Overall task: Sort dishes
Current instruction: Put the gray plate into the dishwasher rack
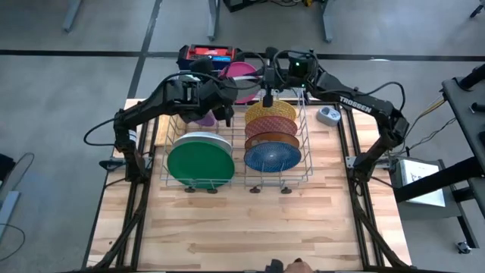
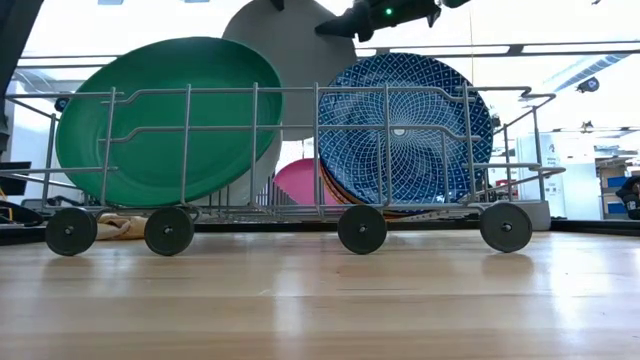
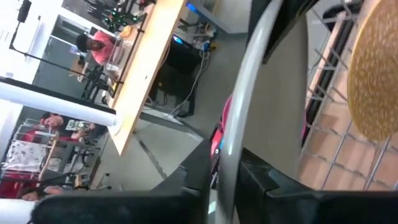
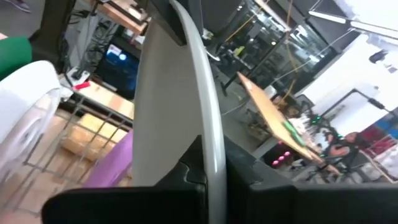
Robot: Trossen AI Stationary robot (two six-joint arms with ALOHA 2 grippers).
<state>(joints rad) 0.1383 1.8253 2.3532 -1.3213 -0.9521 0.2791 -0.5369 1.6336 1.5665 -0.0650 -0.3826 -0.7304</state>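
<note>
Both grippers are being kept at the far end of the wire rack [image 1: 308, 144], with one grey plate [image 2: 290, 70] being gripped between them. In the left wrist view, the left gripper [image 3: 227, 169] is being held closed on the plate's pale rim, which is passing straight between its dark fingers. In the right wrist view, the right gripper [image 4: 209, 168] is likewise being held clamped on the rim of the same plate.

From table height, the grey plate is being held upright above the rack, behind the green plate [image 2: 165, 120] and beside the blue patterned plate [image 2: 405, 130].

Other plates are being kept on edge in the rack. On the left side, the green one is being backed by a white plate [image 1: 201, 139] and a purple plate [image 1: 203, 119]. On the right side, the blue one is being followed by a brown plate [image 1: 271, 141], a maroon plate [image 1: 271, 127] and a yellow plate [image 1: 270, 111]. A pink plate [image 1: 241, 76] is being seen in the rack, at its far end.
</note>
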